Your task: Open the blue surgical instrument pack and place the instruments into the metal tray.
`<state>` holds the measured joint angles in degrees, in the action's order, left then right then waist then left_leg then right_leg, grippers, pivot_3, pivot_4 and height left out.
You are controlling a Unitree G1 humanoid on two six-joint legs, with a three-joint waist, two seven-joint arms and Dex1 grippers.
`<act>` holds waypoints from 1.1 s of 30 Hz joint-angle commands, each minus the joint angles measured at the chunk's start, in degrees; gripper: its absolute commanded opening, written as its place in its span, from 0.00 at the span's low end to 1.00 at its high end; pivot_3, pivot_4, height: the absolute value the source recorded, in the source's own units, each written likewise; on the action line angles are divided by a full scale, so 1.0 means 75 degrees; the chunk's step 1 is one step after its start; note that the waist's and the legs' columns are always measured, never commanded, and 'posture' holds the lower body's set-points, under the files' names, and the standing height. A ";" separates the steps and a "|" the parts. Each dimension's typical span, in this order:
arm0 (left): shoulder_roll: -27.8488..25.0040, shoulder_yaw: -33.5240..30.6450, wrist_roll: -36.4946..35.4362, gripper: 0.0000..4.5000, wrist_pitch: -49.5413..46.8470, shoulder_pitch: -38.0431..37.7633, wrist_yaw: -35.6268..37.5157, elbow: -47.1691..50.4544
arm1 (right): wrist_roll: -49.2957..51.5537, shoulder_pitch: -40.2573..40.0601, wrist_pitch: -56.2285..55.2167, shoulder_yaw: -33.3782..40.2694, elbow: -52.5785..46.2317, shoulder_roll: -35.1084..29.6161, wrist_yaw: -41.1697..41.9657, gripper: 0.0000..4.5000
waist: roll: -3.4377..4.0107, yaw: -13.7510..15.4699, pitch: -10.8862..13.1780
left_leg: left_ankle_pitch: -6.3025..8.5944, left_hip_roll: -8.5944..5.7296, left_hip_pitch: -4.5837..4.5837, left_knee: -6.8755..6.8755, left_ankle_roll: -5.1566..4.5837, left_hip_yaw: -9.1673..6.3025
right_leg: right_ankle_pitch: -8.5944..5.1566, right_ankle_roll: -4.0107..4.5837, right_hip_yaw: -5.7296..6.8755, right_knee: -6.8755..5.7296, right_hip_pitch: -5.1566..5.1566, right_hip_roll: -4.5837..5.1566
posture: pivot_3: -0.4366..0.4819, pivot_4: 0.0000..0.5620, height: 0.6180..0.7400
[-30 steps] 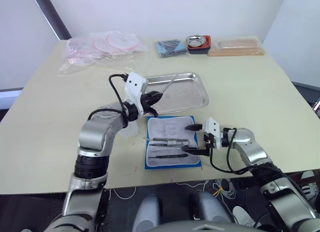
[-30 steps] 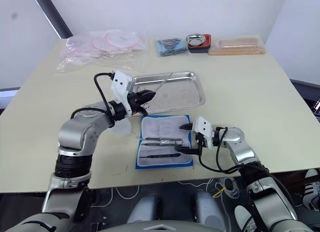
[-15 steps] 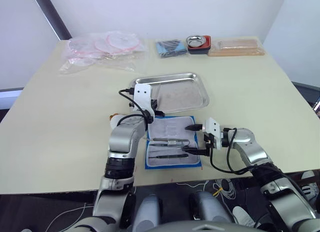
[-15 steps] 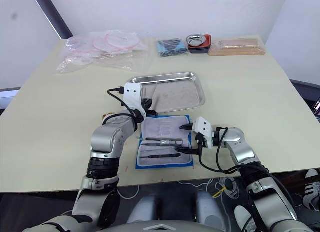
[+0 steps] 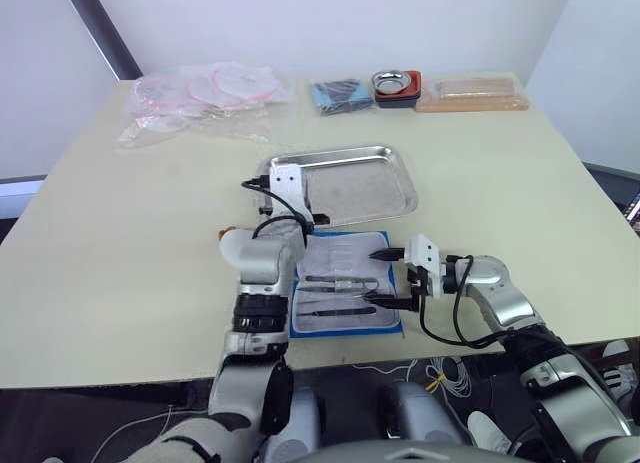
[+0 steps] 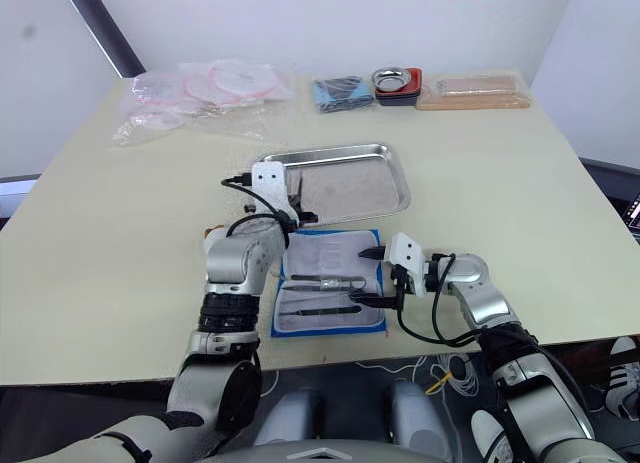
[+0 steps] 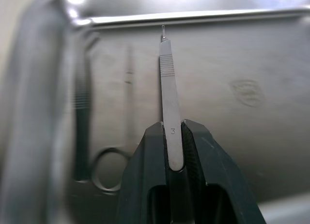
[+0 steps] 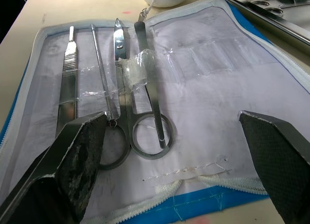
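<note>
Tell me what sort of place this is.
Probably a lab or training bench set up for surgical prep, not a real operating room: a plain table holds a metal tray, an open blue surgical instrument pack and bagged supplies.

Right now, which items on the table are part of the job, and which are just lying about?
Job: blue surgical instrument pack, open; instruments in it; scalpel handle in the left end effector; metal tray.

Lying about: plastic bags, dark blue bundle, red dish with bowl, tan box.
</note>
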<state>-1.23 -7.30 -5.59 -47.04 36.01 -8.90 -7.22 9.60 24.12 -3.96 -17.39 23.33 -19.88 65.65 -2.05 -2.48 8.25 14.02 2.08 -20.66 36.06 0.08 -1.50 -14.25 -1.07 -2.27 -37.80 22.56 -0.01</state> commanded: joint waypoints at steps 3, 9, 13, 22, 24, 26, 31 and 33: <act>0.0095 -0.0217 0.0026 0.01 0.0342 0.0294 -0.0255 -0.0290 | -0.0821 -0.0443 0.0290 -0.0534 0.0976 -0.0110 -0.0185 1.00 | 0.0000 0.0002 0.0000 | 0.0000 0.0000 0.0000 0.0000 0.0001 0.0000 | 0.0000 0.0000 0.0003 0.0000 0.0000 0.0001 | 0.48 0.27 1.00; 0.0089 -0.0161 -0.0027 0.01 0.0611 0.0344 -0.0056 -0.0491 | -0.0837 -0.0384 0.0249 -0.0527 0.1044 -0.0101 -0.0197 1.00 | 0.0000 0.0000 0.0000 | 0.0000 0.0000 0.0000 0.0000 0.0001 0.0001 | 0.0000 -0.0001 0.0003 0.0000 0.0000 0.0000 | 0.48 0.27 1.00; 0.0099 -0.0106 -0.0007 0.01 0.0646 0.0411 -0.0020 -0.0559 | -0.0843 -0.0393 0.0254 -0.0539 0.1045 -0.0094 -0.0203 1.00 | 0.0000 -0.0001 0.0000 | 0.0000 0.0000 0.0000 0.0000 0.0001 0.0001 | 0.0000 -0.0001 0.0003 0.0000 0.0000 0.0000 | 0.48 0.27 1.00; 0.0143 -0.0256 -0.0280 0.01 0.0540 0.0370 0.0255 -0.0728 | -0.0855 -0.0431 0.0228 -0.0522 0.1034 -0.0087 -0.0274 1.00 | 0.0000 -0.0003 0.0000 | 0.0000 0.0000 0.0001 0.0000 0.0002 0.0001 | 0.0000 -0.0001 0.0003 0.0000 0.0000 0.0000 | 0.48 0.27 1.00; 0.0125 -0.0225 -0.0291 0.18 0.0579 0.0356 0.0330 -0.0710 | -0.0855 -0.0450 0.0227 -0.0522 0.1033 -0.0100 -0.0268 1.00 | 0.0000 -0.0003 0.0000 | 0.0000 0.0000 0.0001 0.0000 0.0002 0.0001 | 0.0000 -0.0001 0.0003 0.0000 0.0000 0.0000 | 0.48 0.27 1.00; 0.0113 -0.0208 -0.0263 0.30 0.0576 0.0356 0.0320 -0.0702 | -0.0849 -0.0463 0.0235 -0.0520 0.1025 -0.0104 -0.0266 1.00 | 0.0000 -0.0003 0.0000 | 0.0000 0.0000 0.0001 0.0000 0.0002 0.0001 | 0.0000 -0.0001 0.0003 0.0001 0.0000 0.0000 | 0.48 0.27 1.00; 0.0186 -0.0204 -0.0299 0.65 0.0410 0.0367 0.0338 -0.0493 | -0.0850 -0.0470 0.0220 -0.0503 0.1021 -0.0123 -0.0278 1.00 | 0.0000 -0.0003 0.0000 | 0.0000 0.0000 0.0001 0.0000 0.0002 0.0001 | 0.0000 -0.0001 0.0003 0.0001 0.0000 0.0000 | 0.48 0.27 1.00; 0.0205 -0.0211 -0.0308 0.65 0.0347 0.0369 0.0335 -0.0388 | -0.0845 -0.0477 0.0231 -0.0497 0.1000 -0.0139 -0.0272 1.00 | 0.0000 -0.0003 0.0000 | 0.0000 0.0000 0.0001 -0.0001 0.0002 0.0001 | 0.0000 -0.0001 0.0004 0.0001 0.0000 0.0000 | 0.48 0.27 1.00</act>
<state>-0.26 -9.14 -7.03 -43.82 38.11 -6.55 -12.32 9.60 24.15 -4.53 -17.39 23.65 -19.84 65.62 -2.05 -2.50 8.25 14.02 2.07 -20.66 36.06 0.09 -1.50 -14.25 -1.07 -2.24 -37.79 22.56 -0.01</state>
